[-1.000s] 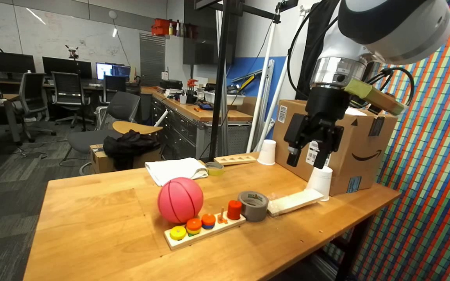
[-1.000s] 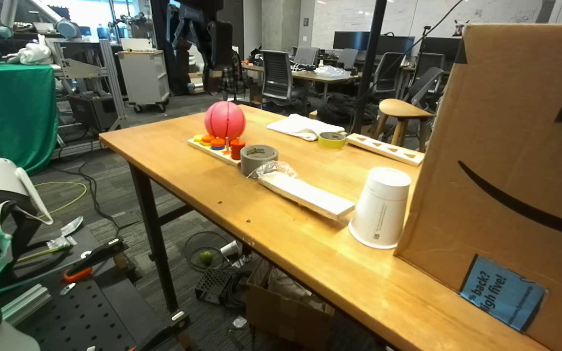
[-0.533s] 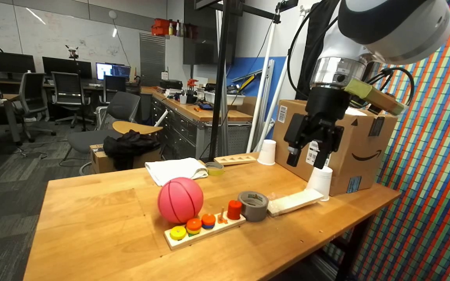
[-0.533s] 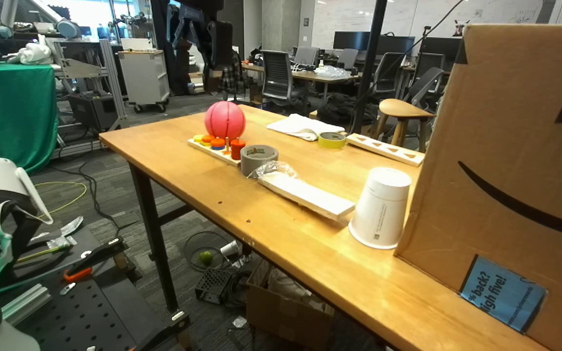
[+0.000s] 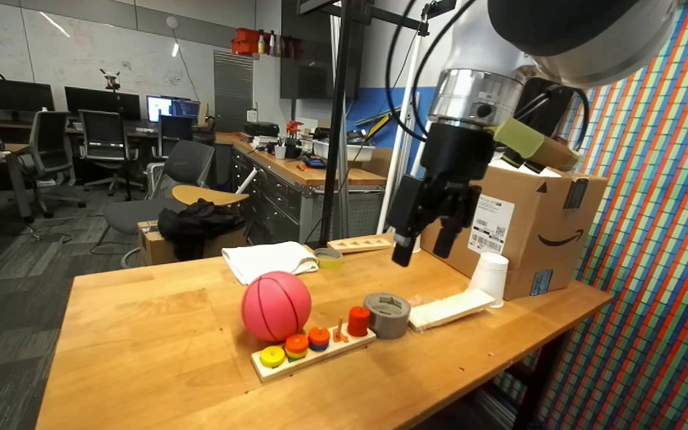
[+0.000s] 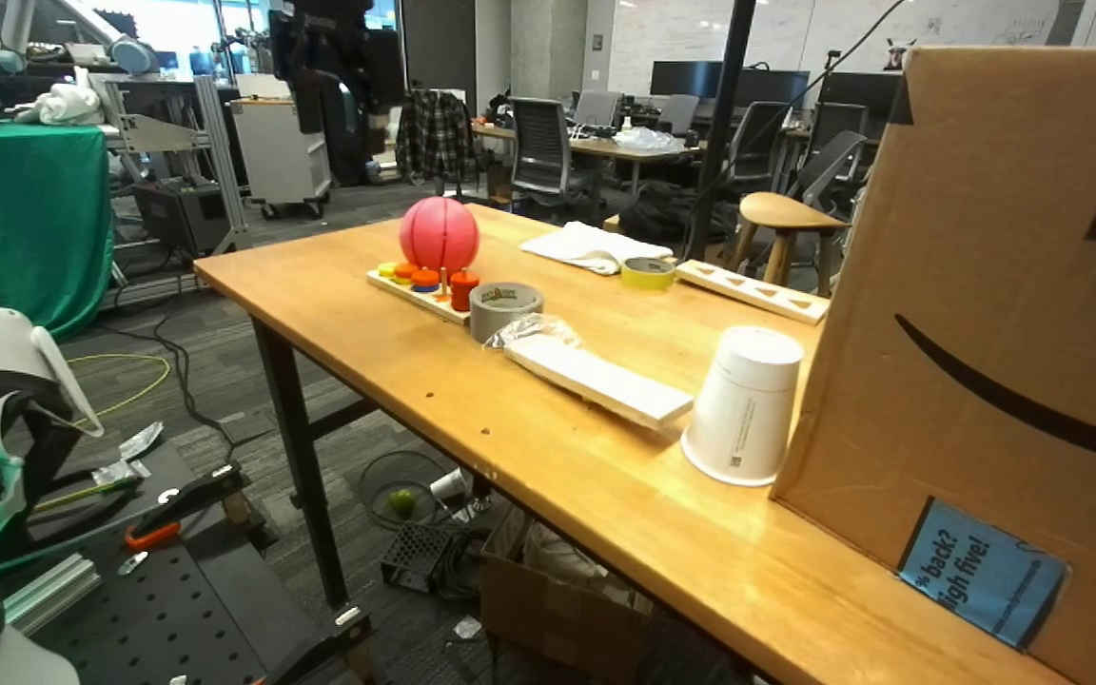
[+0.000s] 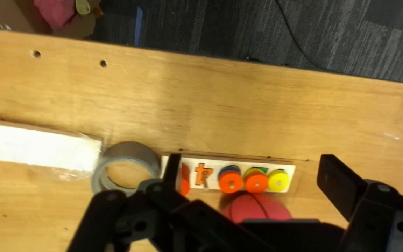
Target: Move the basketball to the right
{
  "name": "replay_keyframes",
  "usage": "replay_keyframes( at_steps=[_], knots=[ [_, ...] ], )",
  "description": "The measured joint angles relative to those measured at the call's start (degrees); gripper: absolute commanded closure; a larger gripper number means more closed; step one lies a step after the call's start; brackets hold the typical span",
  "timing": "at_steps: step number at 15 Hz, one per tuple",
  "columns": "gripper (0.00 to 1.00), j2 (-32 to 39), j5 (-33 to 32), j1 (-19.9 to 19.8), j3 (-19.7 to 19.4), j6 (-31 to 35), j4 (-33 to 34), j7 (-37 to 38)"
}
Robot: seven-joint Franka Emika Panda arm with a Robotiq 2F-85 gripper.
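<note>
The gripper is hovering above the table with its jaws spread wide and nothing between them. In an exterior view the pink ball is lying between eight and nine o'clock from it, lower down and well apart. In the wrist view the pink ball is showing at six o'clock from the gap, partly hidden by the gripper, with the fingers standing at nine and three. The pink ball is resting on the table just beside the stacking toy; whether they are touching, I cannot tell.

Being round, the pink ball is offering no long axis, so the coming move is probably turning on centring rather than twist: the jaws are needing to shift toward six o'clock of the wrist view, then drop. The pink ball may be nearly filling the opening, so an off-centre descent could be rolling it away. In an exterior view the roll of tape is standing around three o'clock from it, possibly blocking a low push that way.
</note>
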Motion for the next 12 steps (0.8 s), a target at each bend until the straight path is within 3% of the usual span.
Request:
replay_keyframes(
  at_steps=[5,8,12],
  knots=[
    [0.0,2.39,-0.65,8.1,11.01,6.63,2.5,1.93],
    [0.0,5.67,-3.55,9.99,13.75,11.45,4.95,1.87],
    [0.0,13.38,-8.62,10.0,14.47,17.27,9.56,1.48]
  ],
)
